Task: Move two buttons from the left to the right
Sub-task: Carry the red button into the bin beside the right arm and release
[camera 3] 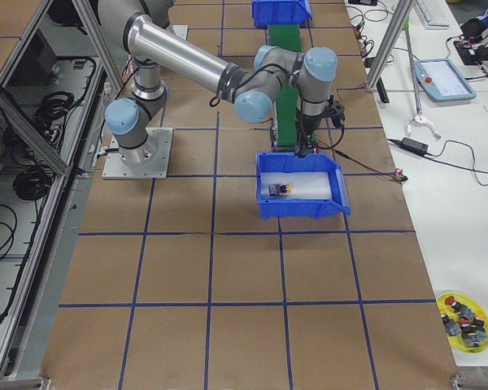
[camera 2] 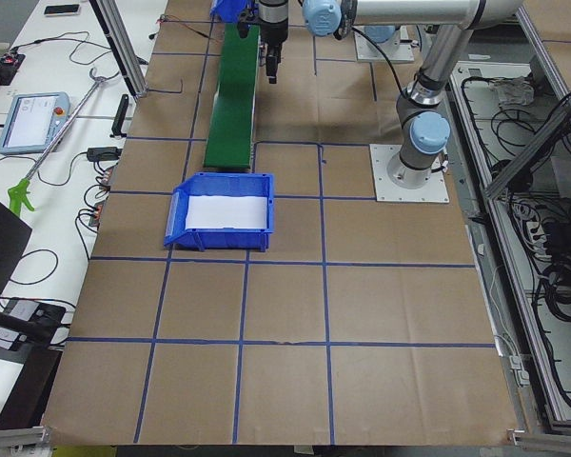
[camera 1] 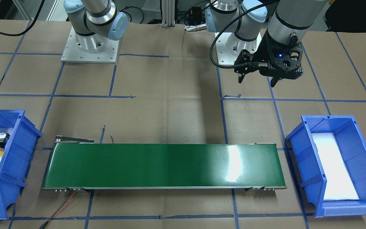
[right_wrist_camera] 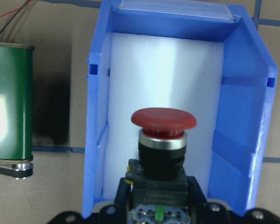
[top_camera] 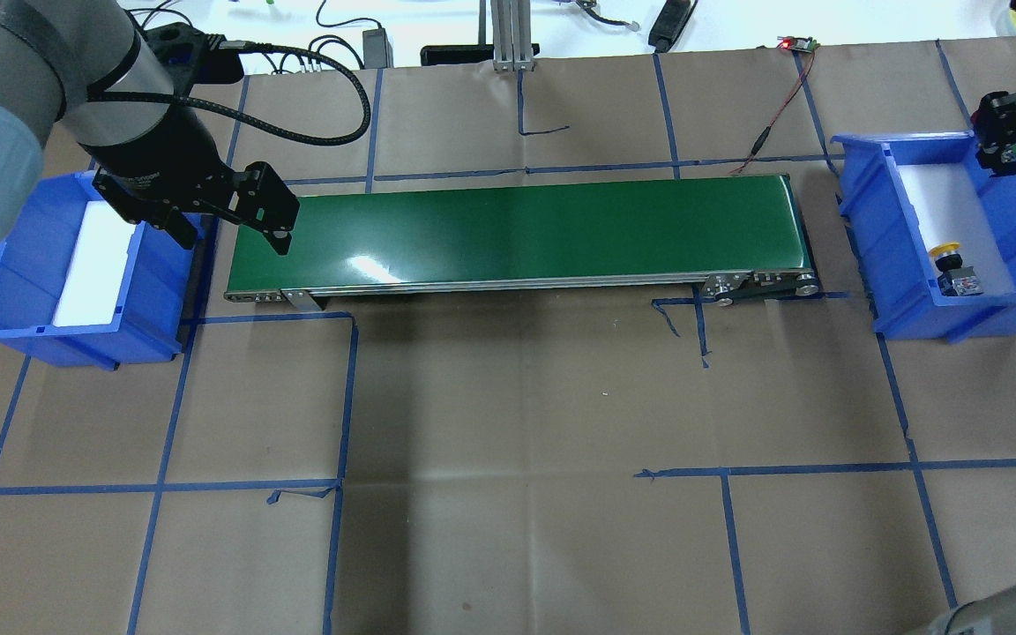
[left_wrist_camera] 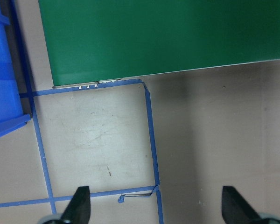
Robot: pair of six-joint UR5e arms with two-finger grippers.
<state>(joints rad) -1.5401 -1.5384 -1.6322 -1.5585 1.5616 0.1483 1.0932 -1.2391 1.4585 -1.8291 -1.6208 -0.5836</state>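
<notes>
Right wrist-mounted view shows the right gripper (right_wrist_camera: 156,207) clamped on the grey-black contact block of the red button (right_wrist_camera: 163,119), its mushroom cap pointing out over the white foam liner (right_wrist_camera: 177,70) of the right bin (right_wrist_camera: 97,140). In the overhead exterior view this gripper hangs above the bin's far corner. The yellow button (top_camera: 951,257) lies on its side on the liner toward the bin's near end, well apart from the gripper. By that, one button is delivered and the second is at the drop-off step.

The left gripper (left_wrist_camera: 158,205) is spread wide with nothing between its fingers. It hovers over the brown paper by the left end of the green conveyor belt (top_camera: 517,225), near the left bin (top_camera: 14,291), which shows only its white liner.

The next move likely calls for the right arm to lower the red button inside the bin walls, over bare foam and away from the yellow one, then part its fingers. Letting go from height risks the button bouncing or rolling against the wall.
</notes>
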